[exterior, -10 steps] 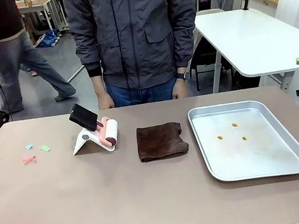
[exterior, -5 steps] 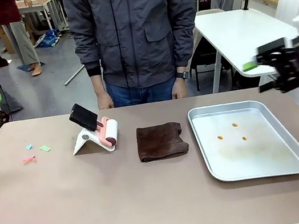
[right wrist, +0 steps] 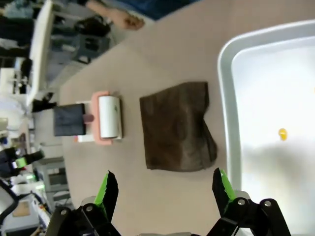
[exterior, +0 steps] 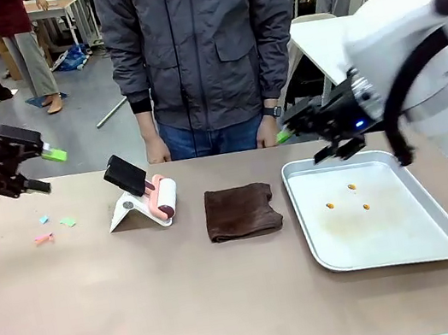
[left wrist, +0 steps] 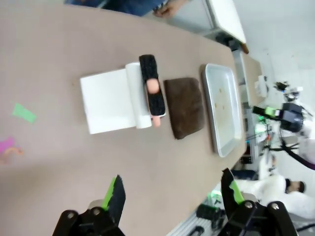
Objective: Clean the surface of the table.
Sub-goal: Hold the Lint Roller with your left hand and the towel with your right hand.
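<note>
Two gaping pincers at table

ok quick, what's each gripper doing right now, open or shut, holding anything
left gripper: open, holding nothing
right gripper: open, holding nothing

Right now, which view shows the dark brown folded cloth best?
Right wrist view: the dark brown folded cloth lies whole, large, seen from above. Front view shows it foreshortened; left wrist view smaller, farther off.
</note>
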